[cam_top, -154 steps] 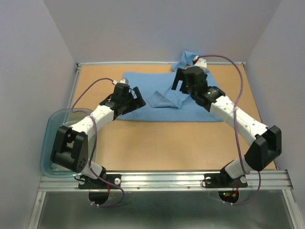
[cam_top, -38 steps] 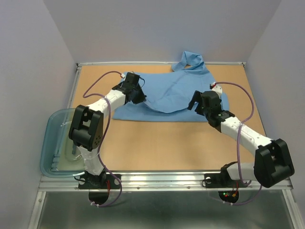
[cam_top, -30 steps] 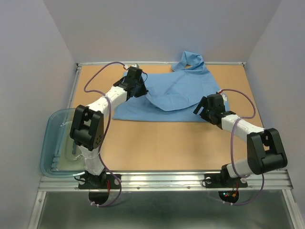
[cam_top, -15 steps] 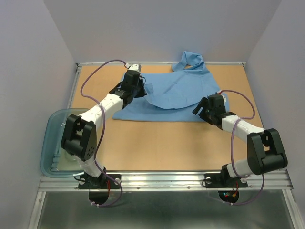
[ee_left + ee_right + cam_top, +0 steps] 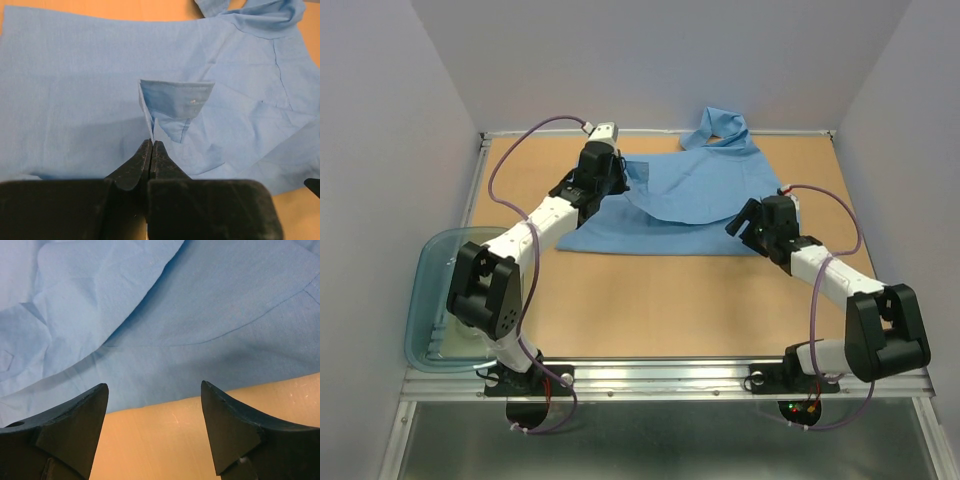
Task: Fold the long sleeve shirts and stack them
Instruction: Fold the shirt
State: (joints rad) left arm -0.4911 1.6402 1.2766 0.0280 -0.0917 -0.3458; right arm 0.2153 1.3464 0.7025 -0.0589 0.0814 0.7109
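The long sleeve shirt (image 5: 695,190), light blue, lies spread across the back of the table, one sleeve folded at the far edge. My left gripper (image 5: 616,183) hovers over the shirt's left part, shut on the edge of a sleeve cuff (image 5: 176,99); in the left wrist view the cuff stands up from the closed tips of the left gripper (image 5: 151,143) above the flat shirt (image 5: 65,90). My right gripper (image 5: 740,222) is open at the shirt's front right edge. In the right wrist view the right gripper (image 5: 154,386) has nothing between its fingers, the shirt hem (image 5: 165,385) just ahead.
A clear bluish plastic tub (image 5: 420,300) sits off the table's left front corner beside the left arm's base. A raised rim (image 5: 650,131) runs along the table's back edge. Grey walls close in the left, right and back sides.
My left gripper has moved toward the back, over the shirt, and closed on the cuff. The right gripper has come down to the front right hem from higher over the shirt.
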